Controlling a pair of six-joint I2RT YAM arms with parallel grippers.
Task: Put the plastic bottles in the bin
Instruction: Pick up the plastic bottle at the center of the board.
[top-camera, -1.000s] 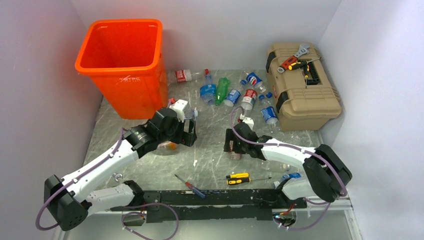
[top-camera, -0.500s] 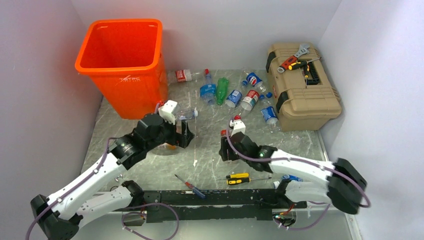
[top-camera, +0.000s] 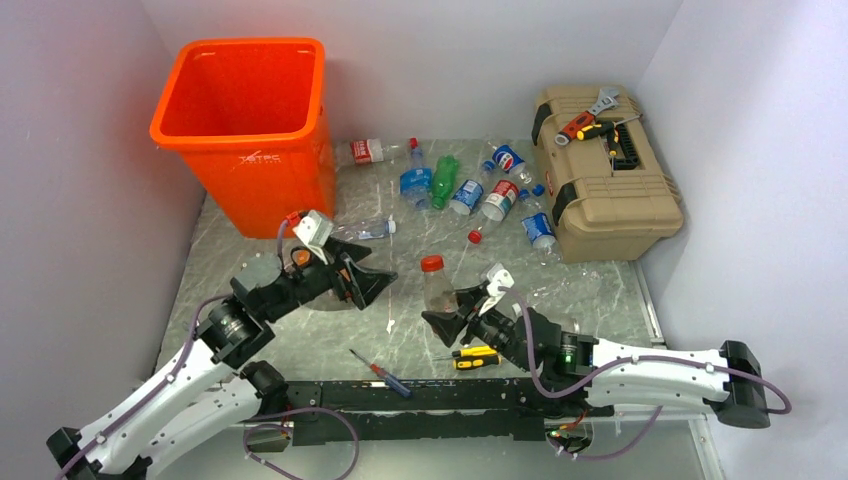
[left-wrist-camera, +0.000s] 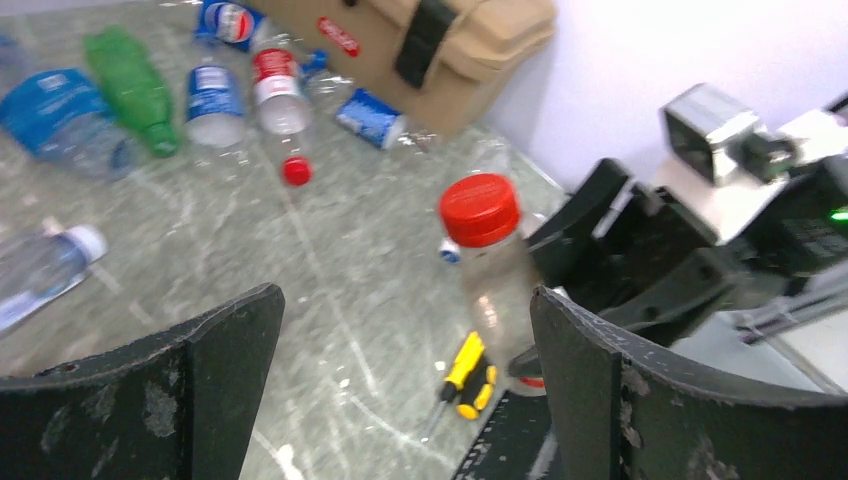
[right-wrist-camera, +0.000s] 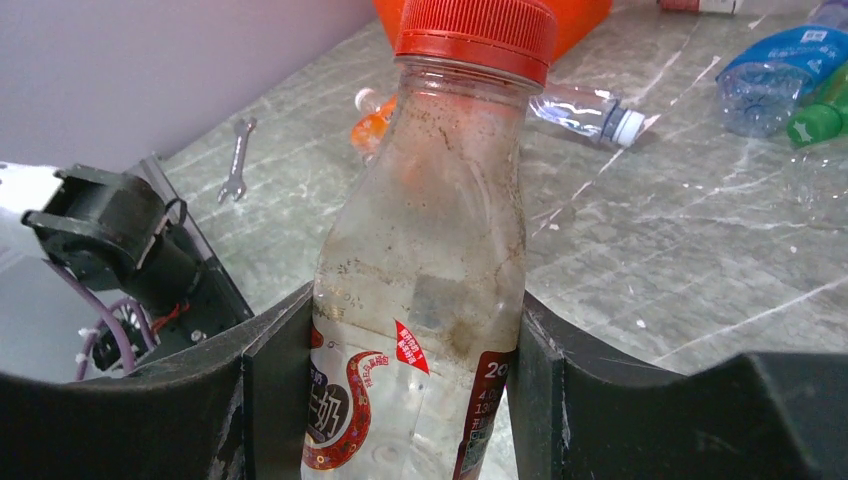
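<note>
My right gripper (top-camera: 448, 315) is shut on a clear plastic bottle with a red cap and a red label (top-camera: 435, 285), held upright over the middle of the table. In the right wrist view the bottle (right-wrist-camera: 430, 250) fills the gap between both fingers of that gripper (right-wrist-camera: 400, 380). My left gripper (top-camera: 365, 283) is open and empty just left of it, and the held bottle (left-wrist-camera: 490, 260) shows beside its right finger. Several more bottles (top-camera: 460, 185) lie at the back. One clear bottle (top-camera: 365, 228) lies near the orange bin (top-camera: 250, 130), which stands at the back left.
A tan toolbox (top-camera: 605, 170) with tools on its lid stands at the back right. A yellow-handled screwdriver (top-camera: 475, 355) and a red-and-blue one (top-camera: 380, 372) lie near the front rail. A red-capped bottle and a small wrench (right-wrist-camera: 237, 160) lie on the table.
My right gripper closed on the red-capped bottle and drew back toward the front, lifting it upright. My left arm rose and turned its open gripper toward the bottle.
</note>
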